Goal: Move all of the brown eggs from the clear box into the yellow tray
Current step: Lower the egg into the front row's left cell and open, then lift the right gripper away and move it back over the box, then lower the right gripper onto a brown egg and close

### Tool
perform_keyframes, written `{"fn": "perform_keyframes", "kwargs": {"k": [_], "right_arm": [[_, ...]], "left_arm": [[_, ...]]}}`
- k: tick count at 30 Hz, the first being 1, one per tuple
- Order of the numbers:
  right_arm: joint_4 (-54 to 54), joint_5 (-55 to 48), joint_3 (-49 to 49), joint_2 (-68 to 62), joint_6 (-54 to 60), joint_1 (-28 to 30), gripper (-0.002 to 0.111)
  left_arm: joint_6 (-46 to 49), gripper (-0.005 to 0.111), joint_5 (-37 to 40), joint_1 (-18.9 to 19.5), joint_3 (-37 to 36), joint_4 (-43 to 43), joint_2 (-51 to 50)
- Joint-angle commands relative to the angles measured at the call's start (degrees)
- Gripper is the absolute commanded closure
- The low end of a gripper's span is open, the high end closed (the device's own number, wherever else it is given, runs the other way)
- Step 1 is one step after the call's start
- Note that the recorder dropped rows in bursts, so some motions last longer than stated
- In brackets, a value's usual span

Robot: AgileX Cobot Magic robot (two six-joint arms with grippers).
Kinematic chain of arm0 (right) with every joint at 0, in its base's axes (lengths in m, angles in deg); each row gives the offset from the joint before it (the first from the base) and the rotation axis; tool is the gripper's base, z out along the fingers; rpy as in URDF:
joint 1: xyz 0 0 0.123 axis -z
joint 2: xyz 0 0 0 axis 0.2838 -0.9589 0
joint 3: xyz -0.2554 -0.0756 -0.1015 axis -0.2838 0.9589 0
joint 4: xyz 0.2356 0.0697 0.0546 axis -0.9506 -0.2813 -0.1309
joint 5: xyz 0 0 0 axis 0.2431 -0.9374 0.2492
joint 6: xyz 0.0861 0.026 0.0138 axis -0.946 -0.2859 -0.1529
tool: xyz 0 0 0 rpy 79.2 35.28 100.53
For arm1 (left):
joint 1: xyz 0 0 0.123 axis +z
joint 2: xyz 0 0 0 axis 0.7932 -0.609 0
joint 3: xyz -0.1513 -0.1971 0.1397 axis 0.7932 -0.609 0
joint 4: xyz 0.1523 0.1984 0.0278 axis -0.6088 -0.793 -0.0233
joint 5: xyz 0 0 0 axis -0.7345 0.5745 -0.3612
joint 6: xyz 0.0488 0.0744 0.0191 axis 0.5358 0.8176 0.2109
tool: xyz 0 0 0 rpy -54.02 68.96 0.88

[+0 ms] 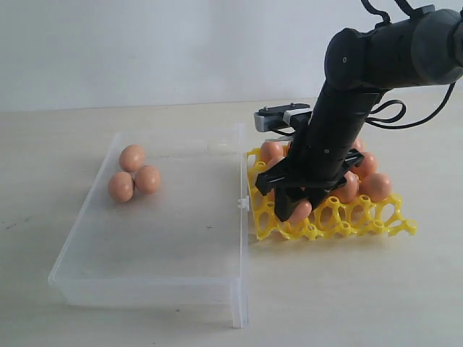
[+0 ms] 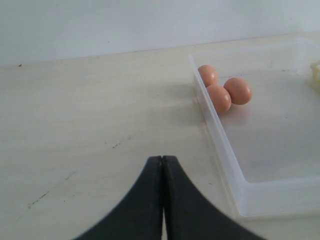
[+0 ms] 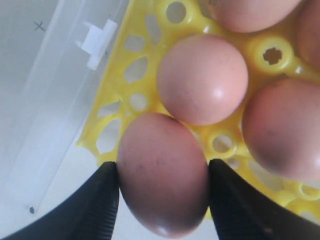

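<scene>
Three brown eggs [image 1: 134, 176] lie together in the far left corner of the clear box [image 1: 155, 289]; the left wrist view shows them too [image 2: 226, 91]. The yellow tray [image 1: 340, 223] sits right of the box and holds several brown eggs [image 1: 365, 179]. My right gripper [image 1: 295, 211] is shut on one brown egg [image 3: 162, 172] and holds it over the tray's near left corner cup [image 3: 107, 135], beside the box's white clasp [image 3: 97, 41]. My left gripper [image 2: 162, 161] is shut and empty over bare table, left of the box.
The right arm [image 1: 347, 108] leans over the tray and hides part of it. The box wall [image 2: 220, 150] stands just right of the left gripper. Pale tabletop [image 2: 80, 115] stretches to the left of the box.
</scene>
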Motion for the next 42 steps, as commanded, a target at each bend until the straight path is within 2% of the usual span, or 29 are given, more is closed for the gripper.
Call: {"fn": "perform_keyframes", "kwargs": {"k": [1,2,22,27,35,38,42], "right_arm": [[0.3,1.3,-0.5,0.2,0.4,0.2,0.058],[0.3,1.6,-0.5,0.5,0.1,0.2,0.055],[0.5,0.4,-4.6,4.6,-0.5,-0.6,0.055],[-0.5,7.0,-5.2,8.0,-1.8,-3.9,0.055],[-8.1,27.0,-5.8,6.0,-1.8,-11.7,0.055],[-9.9,26.5,-11.0,0.9,-1.8,-11.8,0.055],[-10.3,17.1,-23.5,-8.1,-1.9,-11.8,0.055]], "left_arm": [[-0.1,0.107,-0.6,0.1,0.2,0.1,0.3],[-0.1,0.107,-0.6,0.1,0.2,0.1,0.3],[0.0,0.107,-0.6,0.1,0.2,0.1,0.3],[-0.1,0.107,-0.6,0.1,0.2,0.1,0.3],[-0.1,0.107,-0.6,0.1,0.2,0.1,0.3],[-0.1,0.107,-0.6,0.1,0.2,0.1,0.3],[-0.1,0.107,-0.6,0.1,0.2,0.1,0.3]]}}
